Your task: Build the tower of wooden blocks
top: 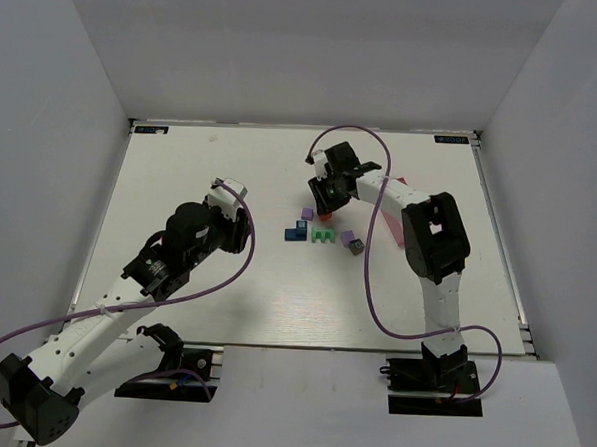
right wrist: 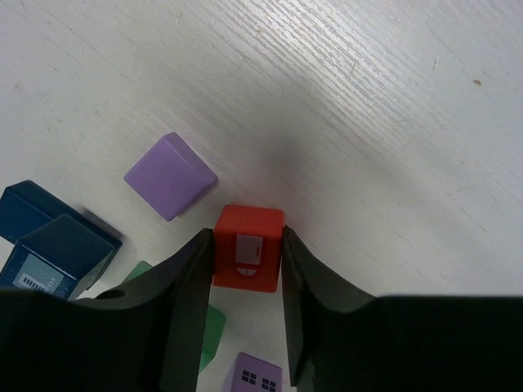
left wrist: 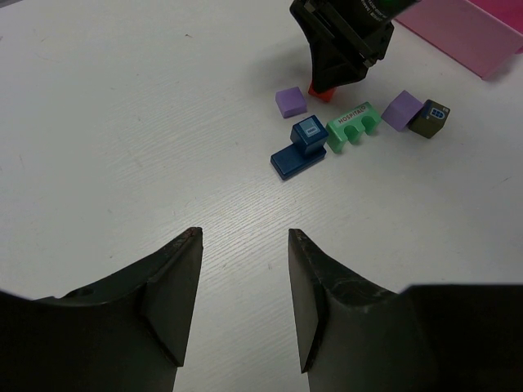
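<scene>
The wood block tower (top: 324, 235) is not yet raised: its pieces lie loose on the worktop (top: 205, 279) around the green arch block (left wrist: 353, 126). The red block (right wrist: 245, 222) sits just beyond that green block, on the side away from the arm bases. The right gripper (right wrist: 247, 249) has it squarely between its fingers (right wrist: 192, 278), which pinch two opposite sides with no gap visible. It looks near-cubic, so no long axis matters. The left gripper (left wrist: 243, 245) hangs well apart from the green block, fingers spread and empty, so the right arm is nearer; a straight lift seems due
</scene>
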{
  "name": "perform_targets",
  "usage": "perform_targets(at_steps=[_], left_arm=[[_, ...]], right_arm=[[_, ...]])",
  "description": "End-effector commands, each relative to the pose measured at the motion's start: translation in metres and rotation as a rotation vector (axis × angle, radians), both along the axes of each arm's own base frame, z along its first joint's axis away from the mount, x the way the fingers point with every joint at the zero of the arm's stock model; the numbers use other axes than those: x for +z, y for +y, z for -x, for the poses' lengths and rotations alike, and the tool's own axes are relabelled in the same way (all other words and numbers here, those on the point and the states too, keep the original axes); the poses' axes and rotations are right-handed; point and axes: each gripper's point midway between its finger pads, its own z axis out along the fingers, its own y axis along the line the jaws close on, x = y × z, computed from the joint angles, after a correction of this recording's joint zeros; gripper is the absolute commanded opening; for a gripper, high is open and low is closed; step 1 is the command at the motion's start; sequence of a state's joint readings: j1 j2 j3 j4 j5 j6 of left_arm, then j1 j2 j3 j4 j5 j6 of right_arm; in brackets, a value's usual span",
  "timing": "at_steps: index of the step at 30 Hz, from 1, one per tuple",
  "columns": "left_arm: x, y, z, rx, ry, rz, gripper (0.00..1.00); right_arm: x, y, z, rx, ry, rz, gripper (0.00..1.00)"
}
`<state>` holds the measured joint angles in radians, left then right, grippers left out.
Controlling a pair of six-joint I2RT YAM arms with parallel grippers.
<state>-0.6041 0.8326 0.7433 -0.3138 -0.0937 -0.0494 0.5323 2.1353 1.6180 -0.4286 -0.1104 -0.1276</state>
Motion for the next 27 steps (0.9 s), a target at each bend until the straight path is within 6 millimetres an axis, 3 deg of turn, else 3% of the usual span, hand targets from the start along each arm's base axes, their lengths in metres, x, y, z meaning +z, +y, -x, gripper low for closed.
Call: perform_targets(at_steps=[1,6,7,15,27], left_arm=[[-0.001,0.003,0.000,0.013,0.000,0.003,0.57],[-0.001,0.003,0.000,0.013,0.000,0.003,0.57],[-0.001,0.003,0.000,0.013,0.000,0.003,0.56],[0.002,0.002,0.001,0.005,-0.006,0.011,0.54],[0.002,0.002,0.001,0.005,-0.006,0.011,0.53]], right_arm=[[0.015,0.006,-0.010,0.009,-0.042,-0.010,0.36],[0.032,0.005,-0.012,0.030,-0.086,-0.012,0.22],[0.044,0.005,-0.014,0.039,-0.116,-0.016,0.17],[0.101,0.001,-0.005,0.155,-0.236,-0.052,0.10],[0.101,0.015,0.033,0.474,-0.159,-0.099,0.02]])
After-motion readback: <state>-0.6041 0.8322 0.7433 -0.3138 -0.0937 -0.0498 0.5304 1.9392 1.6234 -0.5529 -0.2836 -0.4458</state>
